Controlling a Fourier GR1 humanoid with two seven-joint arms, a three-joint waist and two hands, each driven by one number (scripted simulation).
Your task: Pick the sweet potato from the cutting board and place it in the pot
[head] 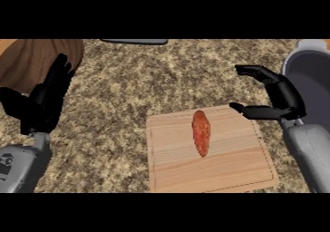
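1. Sweet potato [201, 132]: lies lengthwise on the cutting board [228, 167], slightly left of the board's middle, long axis running away from the robot. Nothing touches it.
2. Cutting board: pale wood, flat on the speckled counter [167, 77], lower centre of the head view, turned a little off square.
3. Pot [313, 81]: grey, at the right edge, only partly in view. Its rim sits just beside the right forearm, beyond the board's far right corner.
4. Right hand [283, 97]: raised over the board's far right corner, between sweet potato and pot. Fingers extend left and bend at the tips; thumb points left lower down, over the board's edge. Released, holding nothing, wide gap between fingers and thumb. Apart from the sweet potato.
5. Left hand [44, 99]: at the left side, fingers straight and pointing up, thumb out to the left. Relaxed, empty, resting.
6. Round wooden board [27, 59]: dark brown, upper left corner, behind the left hand's fingertips.
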